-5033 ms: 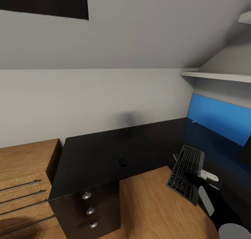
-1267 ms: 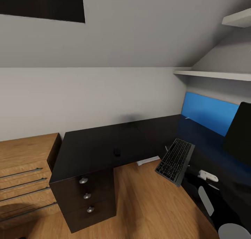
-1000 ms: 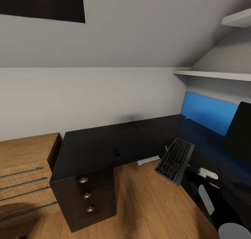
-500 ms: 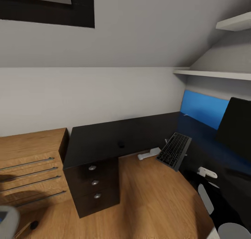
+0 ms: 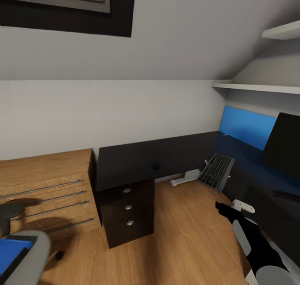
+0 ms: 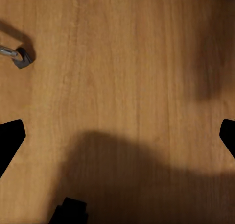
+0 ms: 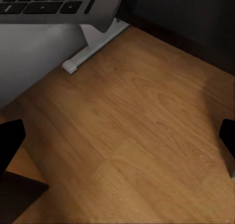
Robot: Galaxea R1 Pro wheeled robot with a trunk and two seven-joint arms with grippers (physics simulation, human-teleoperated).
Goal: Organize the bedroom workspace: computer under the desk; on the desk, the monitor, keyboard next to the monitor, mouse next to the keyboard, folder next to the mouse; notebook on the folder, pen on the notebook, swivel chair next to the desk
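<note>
Folder (image 5: 11, 251) is the thing the next move most likely turns on: a bright blue slab on the grey chair (image 5: 31, 258) seat, showing at the head view's lower left corner, on the robot's left side. By that placing the left arm is the nearer one, I judge, while the right arm (image 5: 254, 245) reaches forward at the far right, near the keyboard (image 5: 216, 171). That keyboard overhangs the desk (image 5: 141, 160) edge, its long axis running away from the robot, close to the monitor (image 5: 285, 145). How the folder's long axis runs cannot be told; only a corner shows. Left gripper (image 6: 117, 136) has its jaws spread wide and empty above bare wooden floor (image 6: 127, 62), with a castor (image 6: 19, 56) of the chair base nearby. Right gripper (image 7: 117, 136) is likewise wide open and empty, looking down at floor just below the keyboard's edge.
</note>
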